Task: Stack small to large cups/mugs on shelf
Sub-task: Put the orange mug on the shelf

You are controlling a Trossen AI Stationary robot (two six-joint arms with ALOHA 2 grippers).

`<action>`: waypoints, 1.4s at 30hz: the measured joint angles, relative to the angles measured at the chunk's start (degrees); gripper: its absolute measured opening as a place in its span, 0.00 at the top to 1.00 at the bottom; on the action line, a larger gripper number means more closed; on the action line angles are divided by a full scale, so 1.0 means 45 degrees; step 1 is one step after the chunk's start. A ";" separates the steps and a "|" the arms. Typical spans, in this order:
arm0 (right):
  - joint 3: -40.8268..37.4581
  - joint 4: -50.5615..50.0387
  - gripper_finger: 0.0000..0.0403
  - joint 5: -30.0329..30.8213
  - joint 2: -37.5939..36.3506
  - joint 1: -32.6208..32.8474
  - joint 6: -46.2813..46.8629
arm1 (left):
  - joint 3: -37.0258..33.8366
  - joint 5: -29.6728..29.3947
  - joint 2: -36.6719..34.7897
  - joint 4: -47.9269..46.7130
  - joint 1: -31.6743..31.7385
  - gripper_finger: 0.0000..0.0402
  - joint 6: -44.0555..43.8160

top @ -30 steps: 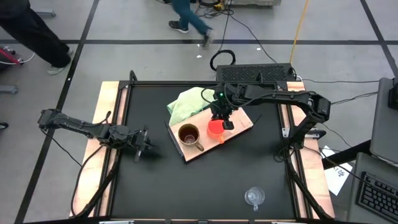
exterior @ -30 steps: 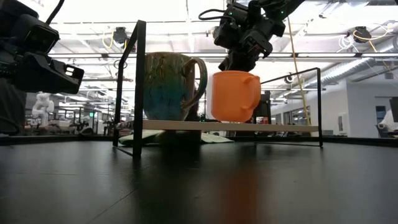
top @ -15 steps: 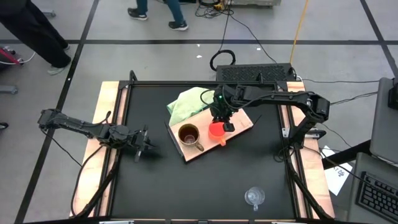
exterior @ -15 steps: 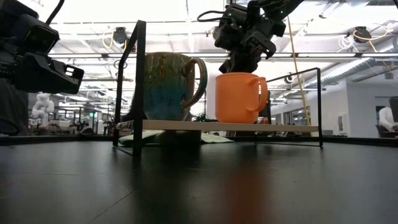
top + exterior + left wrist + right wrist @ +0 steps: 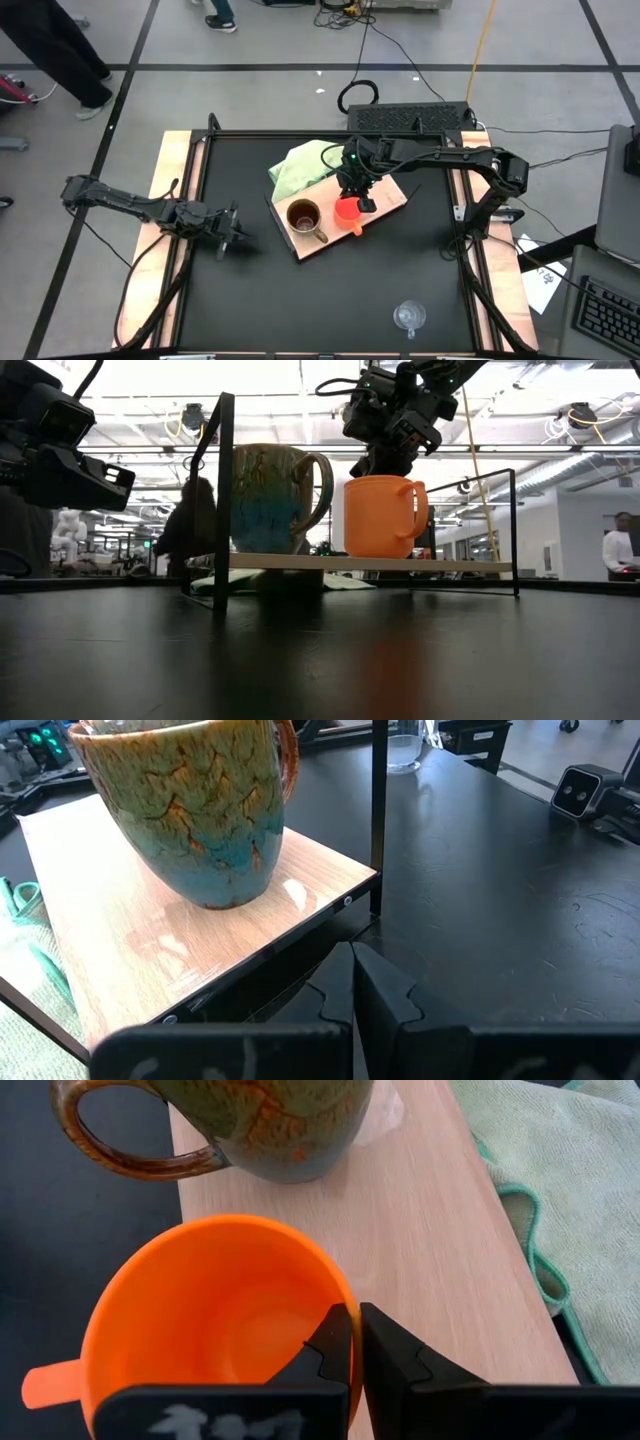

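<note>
The orange cup stands upright on the light-brown shelf, right of the brown mug, which rests on its base there. My right gripper is shut on the orange cup from above. In the low view the cup and the mug stand side by side on the shelf. The clear glass cup stands alone on the black table near its front edge. My left gripper waits shut at the table's left, touching nothing. My right gripper pinches the orange cup's wall at the rim, on the side opposite its handle. One finger is inside the cup and the other outside. The fingers slant down from the far right. The cup is upright, base down at the shelf.
A light green cloth lies under the shelf's far left part. A black metal frame rises around the shelf. The table's near half is bare black surface apart from the clear glass cup. People move in the room beyond the table.
My right gripper has stayed shut on the orange cup and has shifted only slightly. The cup has turned a little about its upright axis. In the low view its handle has swung a little further out to the right side. It now stands level on the shelf.
</note>
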 joint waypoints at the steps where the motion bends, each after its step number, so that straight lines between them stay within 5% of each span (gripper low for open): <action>1: 0.0000 0.0000 1.00 0.0001 0.0000 0.0000 0.0001 | 0.0000 0.0000 0.0002 -0.0005 0.0000 0.99 0.0000; 42: -0.0019 0.0005 0.88 0.0087 0.0029 0.0233 0.0008 | 0.0000 -0.0010 0.0001 -0.0097 0.0000 0.99 -0.0114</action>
